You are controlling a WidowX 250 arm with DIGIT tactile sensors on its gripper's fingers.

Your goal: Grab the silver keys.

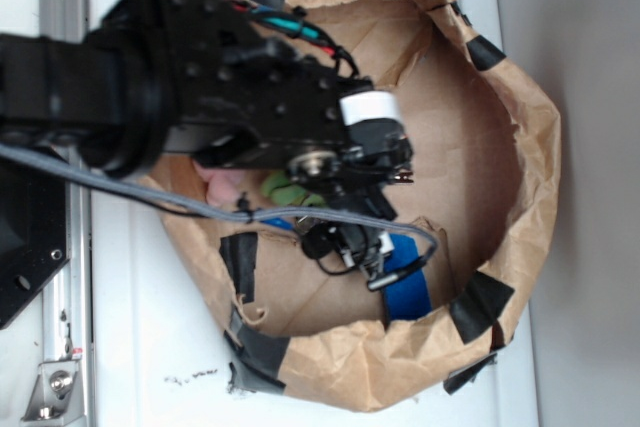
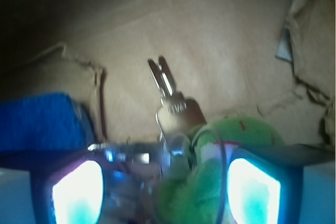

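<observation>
Apparently the hand [image 2: 165,182] hung wide open and holding nothing, its fingers [image 2: 79,190] straddling the silver keys [image 2: 176,111], which lay just ahead and partly between them against the green plush toy [image 2: 210,182], lined up for closing.

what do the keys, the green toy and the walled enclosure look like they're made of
The silver keys: shiny bare metal, seemingly, with bright glints on the blades. The green plush toy: soft fuzzy fabric, judging by its nappy surface. The enclosure wall: crumpled brown paper, creased and torn, patched with matte black tape. The blue patch looks like a textured cloth or sponge; too blurred to tell.
</observation>
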